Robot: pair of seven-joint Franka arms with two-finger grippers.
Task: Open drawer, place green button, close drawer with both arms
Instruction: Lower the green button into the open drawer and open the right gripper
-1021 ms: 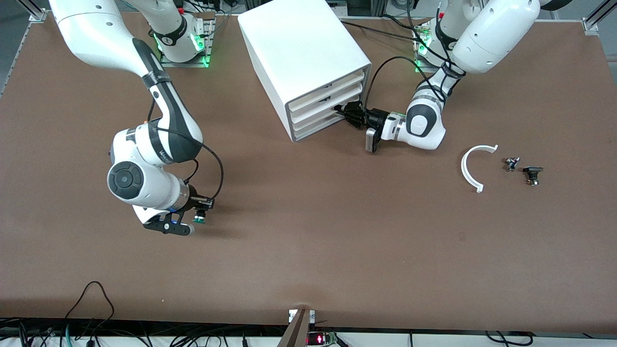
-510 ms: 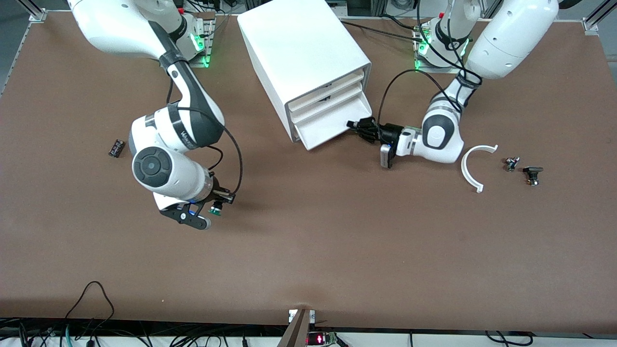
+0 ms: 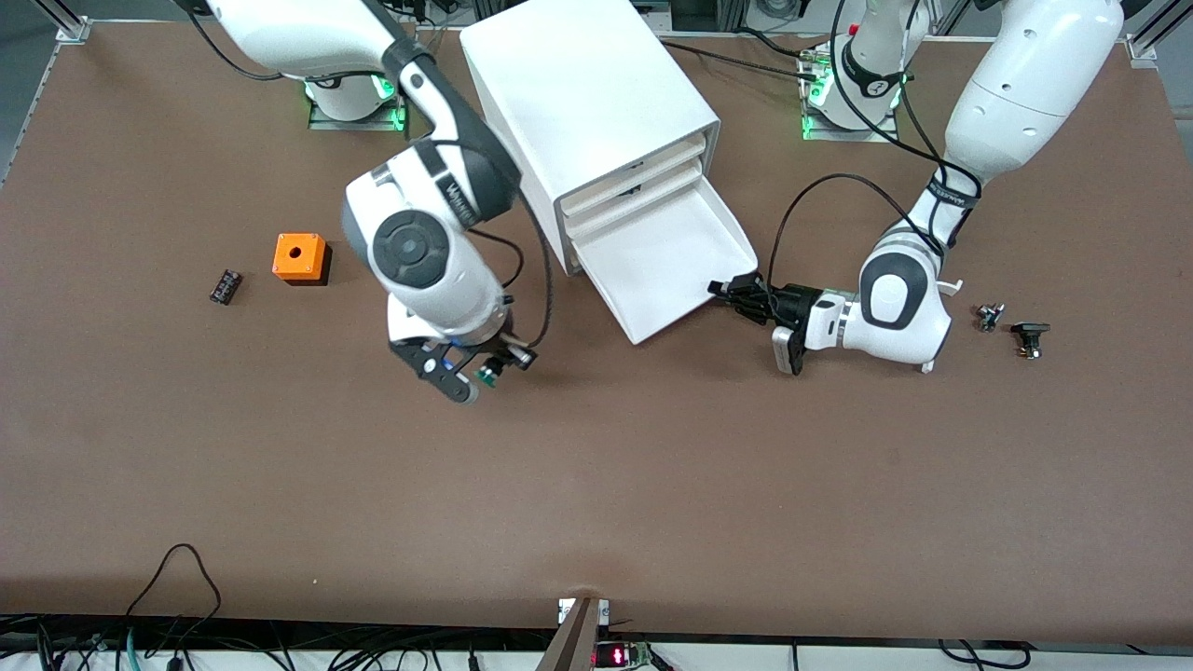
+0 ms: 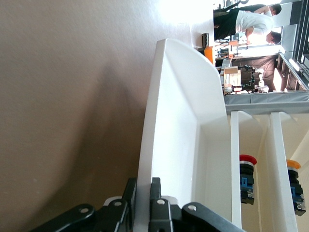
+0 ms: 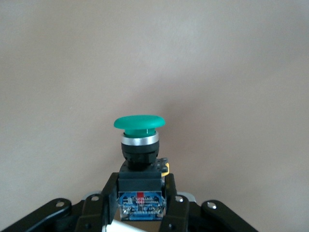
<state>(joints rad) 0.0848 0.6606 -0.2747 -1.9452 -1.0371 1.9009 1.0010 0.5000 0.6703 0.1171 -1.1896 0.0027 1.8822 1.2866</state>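
The white cabinet stands at the back middle of the table. Its lowest drawer is pulled far out and shows empty. My left gripper is shut on the drawer's front rim at its corner. In the left wrist view the fingers pinch the thin white wall from both sides. My right gripper is shut on the green-capped button, over the bare table beside the open drawer. In the right wrist view the button stands upright between the fingers, gripped by its black and blue body.
An orange cube with a hole and a small black part lie toward the right arm's end. Two small parts lie toward the left arm's end. The upper drawers hold a red-capped and an orange-capped button.
My left gripper has drawn the lowest drawer out toward the front camera. My right arm has carried the button across toward the drawer, uncovering the orange cube.
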